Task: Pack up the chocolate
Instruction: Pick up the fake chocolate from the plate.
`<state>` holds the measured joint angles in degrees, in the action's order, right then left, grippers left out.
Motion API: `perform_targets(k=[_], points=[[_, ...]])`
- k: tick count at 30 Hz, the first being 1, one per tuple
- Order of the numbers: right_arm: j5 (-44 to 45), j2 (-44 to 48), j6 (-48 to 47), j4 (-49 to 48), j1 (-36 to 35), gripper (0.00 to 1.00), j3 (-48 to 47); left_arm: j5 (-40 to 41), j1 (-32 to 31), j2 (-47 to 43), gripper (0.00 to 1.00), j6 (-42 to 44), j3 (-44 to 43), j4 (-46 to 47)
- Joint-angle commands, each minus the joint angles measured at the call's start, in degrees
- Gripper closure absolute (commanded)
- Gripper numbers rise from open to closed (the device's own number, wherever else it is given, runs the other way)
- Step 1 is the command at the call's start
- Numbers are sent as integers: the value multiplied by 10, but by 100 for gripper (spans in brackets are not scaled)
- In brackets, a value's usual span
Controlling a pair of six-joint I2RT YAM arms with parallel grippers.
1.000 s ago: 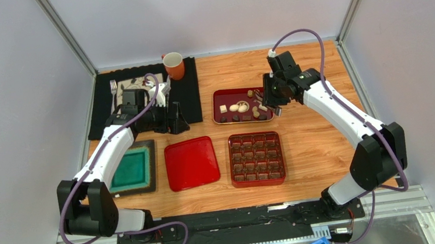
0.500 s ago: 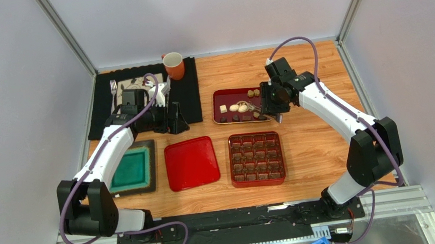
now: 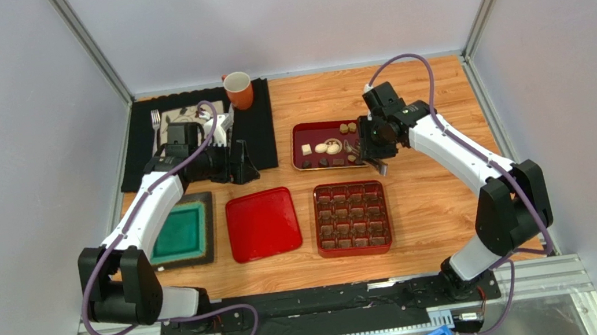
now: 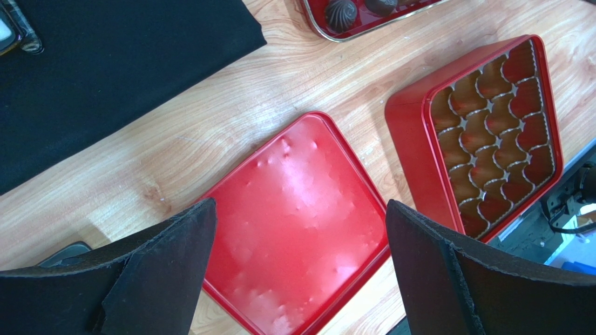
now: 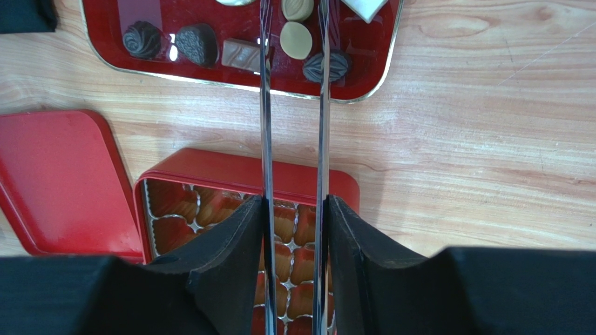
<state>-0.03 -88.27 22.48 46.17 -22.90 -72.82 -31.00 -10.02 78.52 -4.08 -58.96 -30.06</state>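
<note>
Right gripper [image 5: 294, 209]: fingers clamped on tweezers [image 5: 264, 105]; lowered over the tray [image 5: 203, 14] of chocolate [image 5: 296, 40]; pick pending. Left gripper [image 4: 299, 209]: fingers apart, idle.

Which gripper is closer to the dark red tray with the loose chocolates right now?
Right. The right gripper, holding tongs, hangs over the right end of the tray. The left gripper sits open by the black mat, left of the tray.

Bright, even overhead light, soft shadows; glare on the red lid [image 4: 294, 209] and metal tongs [image 5: 264, 105].
</note>
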Motion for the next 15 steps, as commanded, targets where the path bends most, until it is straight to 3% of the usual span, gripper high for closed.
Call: perform_targets(k=[1,15], points=[[0,12,-3,1,-6,58,9,-5,4,-22,1,10,-12,1],[26,36,-4,29,-18,59,24,-7,4,-23,1,8,-13,2]])
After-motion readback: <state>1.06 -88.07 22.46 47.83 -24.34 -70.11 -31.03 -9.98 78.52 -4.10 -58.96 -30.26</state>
